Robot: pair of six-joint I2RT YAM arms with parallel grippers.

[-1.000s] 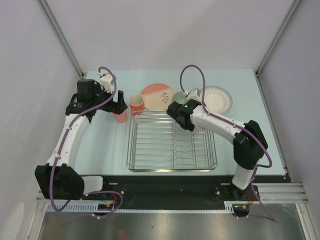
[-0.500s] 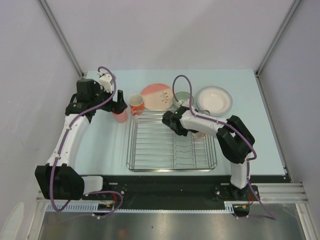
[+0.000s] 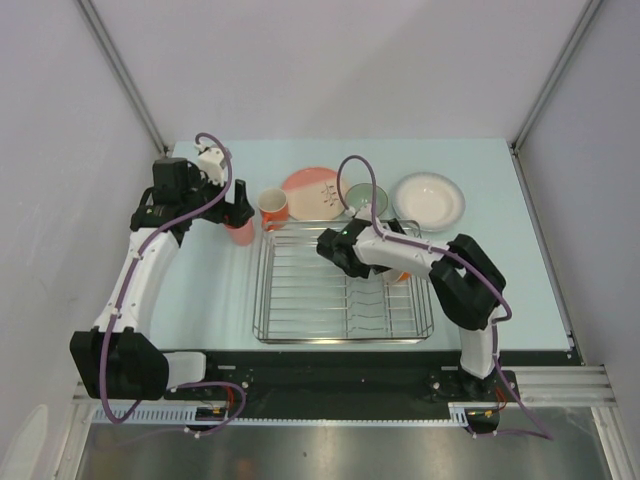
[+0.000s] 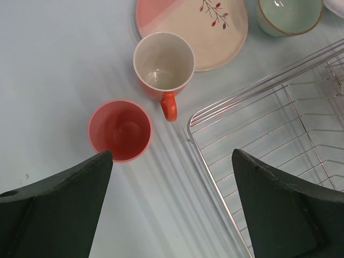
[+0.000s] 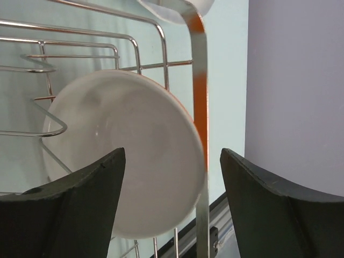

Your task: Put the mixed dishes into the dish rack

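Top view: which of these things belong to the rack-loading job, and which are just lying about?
Job: rack, tumbler, mug, pink plate, green bowl, white plate, orange bowl (already in the rack).
Lying about: no loose extras visible; only the table itself.

Bright, even diffuse light; soft shadows; streaky glare on table (image 4: 161, 185) (left wrist view); close-ups slightly soft.

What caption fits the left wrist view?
Open left claw hovers near pink tumbler and orange mug, beside dish rack corner.
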